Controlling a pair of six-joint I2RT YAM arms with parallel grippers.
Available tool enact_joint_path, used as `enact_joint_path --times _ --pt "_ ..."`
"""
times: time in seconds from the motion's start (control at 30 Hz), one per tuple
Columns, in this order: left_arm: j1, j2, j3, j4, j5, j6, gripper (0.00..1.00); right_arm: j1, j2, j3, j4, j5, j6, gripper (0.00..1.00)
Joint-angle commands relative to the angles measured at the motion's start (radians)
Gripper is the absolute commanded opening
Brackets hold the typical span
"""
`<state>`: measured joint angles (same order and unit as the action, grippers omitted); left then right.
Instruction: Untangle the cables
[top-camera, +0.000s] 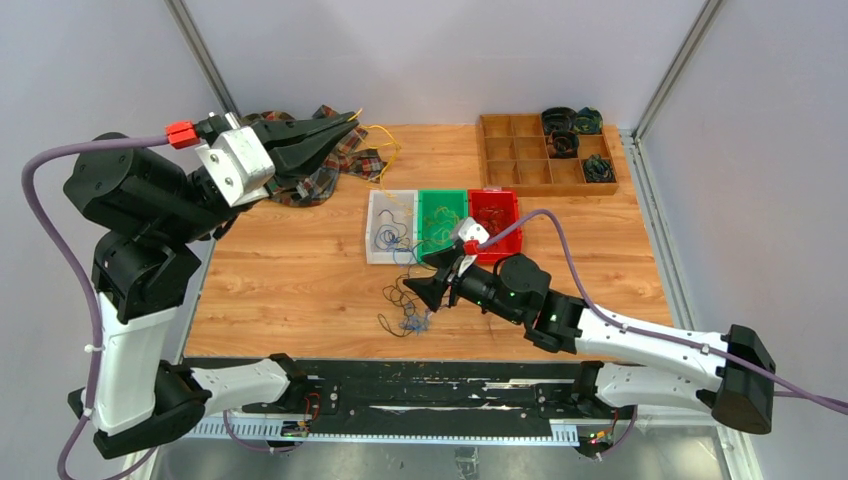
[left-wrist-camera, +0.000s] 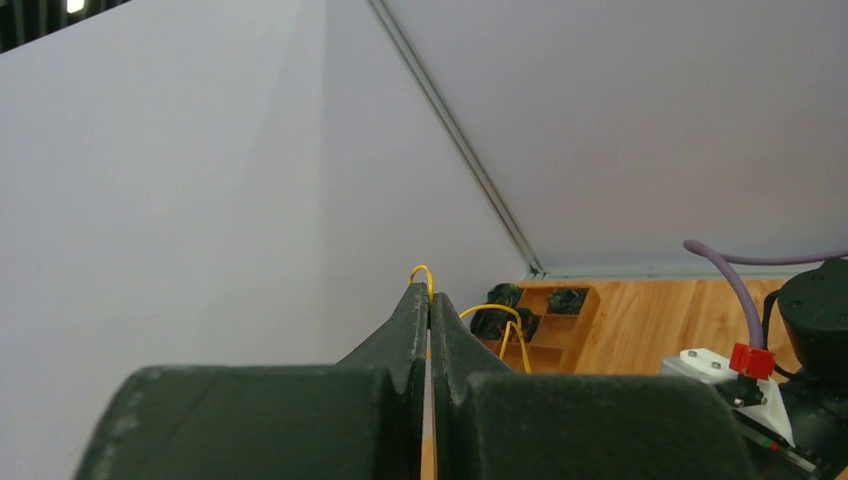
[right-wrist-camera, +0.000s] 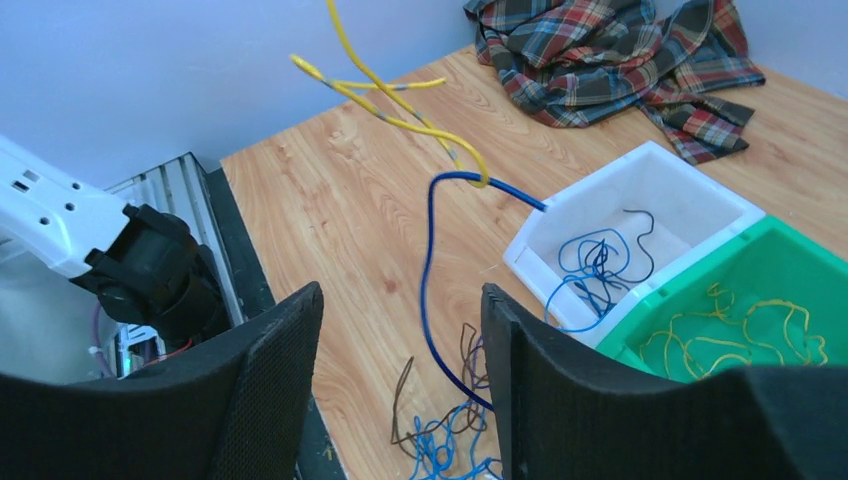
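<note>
On my far left the left gripper is raised high above the back corner of the table, its fingers pressed together on a yellow cable. I read that height as deliberate: it draws the strand up and away so it can slide free of the rest. From that arm's own camera I see mostly bare wall, with a small yellow loop poking above the closed tips and more yellow cable hanging to their right; the pinch point itself is buried between the fingers. Just behind lies a crumpled plaid cloth, which plays no part. The yellow cable drops toward the middle and hooks a blue cable, which hangs from it in a long arc. I cannot tell whether the two are knotted or merely draped over each other. Next comes the white bin with loose blue strands inside, apparently sorted by colour. In front of it, on the bare wood, sits the remaining tangle of blue and dark wire, where the blue cable's lower end gets lost; the right wrist view cuts it off at the bottom edge. The right gripper hovers well above the table, fingers spread and holding nothing, closing on the hanging blue cable between them. Then the green bin holding yellow strands, and the red bin, partly hidden by the right wrist. Far right, the wooden tray holds dark coils too small to identify.
</note>
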<state>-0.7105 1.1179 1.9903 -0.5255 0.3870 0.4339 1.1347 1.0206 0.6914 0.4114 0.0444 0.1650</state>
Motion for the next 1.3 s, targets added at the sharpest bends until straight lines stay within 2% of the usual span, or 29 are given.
enact_joint_path --times 0.0,0.1,0.17,0.47,0.6,0.67,0.77,0.83,0.9,1.0,1.07,1.27 --pt "-0.006 -0.017 -0.001 0.005 0.024 -0.014 0.0 0.023 0.041 0.048 0.041 0.02 -0.078 0.55" --pt "-0.006 -0.018 -0.005 0.005 0.027 -0.015 0.0 0.023 0.047 0.037 0.056 0.026 -0.078 0.38" --pt "-0.006 -0.021 -0.006 0.003 0.027 -0.011 0.01 0.023 0.04 0.027 0.061 0.033 -0.079 0.31" --pt "-0.006 -0.015 0.006 0.001 0.036 -0.023 0.0 0.025 0.023 0.021 0.043 0.04 -0.104 0.31" --pt "-0.006 -0.01 0.014 -0.002 0.035 -0.026 0.0 0.025 0.035 0.04 0.04 0.038 -0.123 0.09" --pt "-0.006 -0.007 0.019 -0.008 0.035 -0.026 0.0 0.03 0.036 0.044 0.034 0.033 -0.13 0.1" --pt "-0.006 -0.005 0.022 -0.016 0.037 -0.02 0.0 0.056 0.03 0.046 0.016 0.058 -0.175 0.24" --pt "-0.006 -0.003 0.023 -0.016 0.035 -0.018 0.0 0.062 0.021 0.048 0.004 0.079 -0.197 0.26" --pt "-0.006 -0.002 0.029 -0.016 0.037 -0.019 0.0 0.063 0.018 0.053 -0.005 0.081 -0.211 0.24" --pt "-0.006 0.002 0.035 -0.016 0.039 -0.023 0.0 0.063 0.033 0.073 -0.014 0.057 -0.23 0.08" --pt "-0.006 0.005 0.039 -0.016 0.037 -0.023 0.0 0.063 0.044 0.083 -0.015 0.043 -0.233 0.01" --pt "-0.006 0.009 0.053 -0.016 0.033 -0.015 0.01 0.063 0.049 0.044 0.005 0.028 -0.217 0.01"
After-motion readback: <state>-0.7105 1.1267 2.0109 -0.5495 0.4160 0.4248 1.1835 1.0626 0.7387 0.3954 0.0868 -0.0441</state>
